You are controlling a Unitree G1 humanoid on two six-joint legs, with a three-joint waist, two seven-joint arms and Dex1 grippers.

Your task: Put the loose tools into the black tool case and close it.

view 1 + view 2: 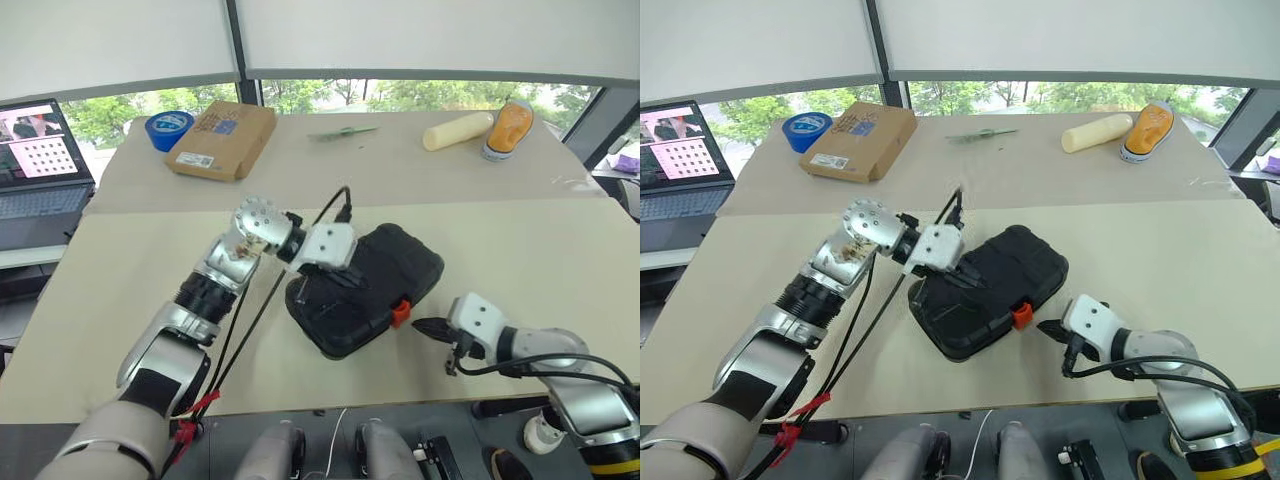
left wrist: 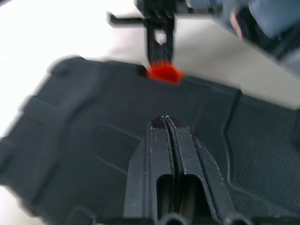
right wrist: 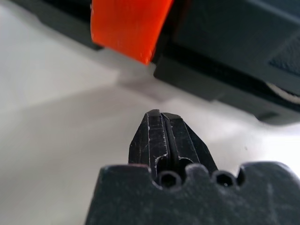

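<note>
Case (image 1: 365,290) lies shut on the near middle of the table (image 1: 520,250), orange latch (image 1: 400,313) facing the right gripper (image 1: 425,327), whose fingers are pressed together just short of it. Left gripper (image 2: 167,123), also pressed together and empty, rests over the lid in its wrist view. Right wrist view shows the latch (image 3: 129,26) sticking out. The shell looks stiff, light and ribbed; the latch seems the best place to push.
</note>
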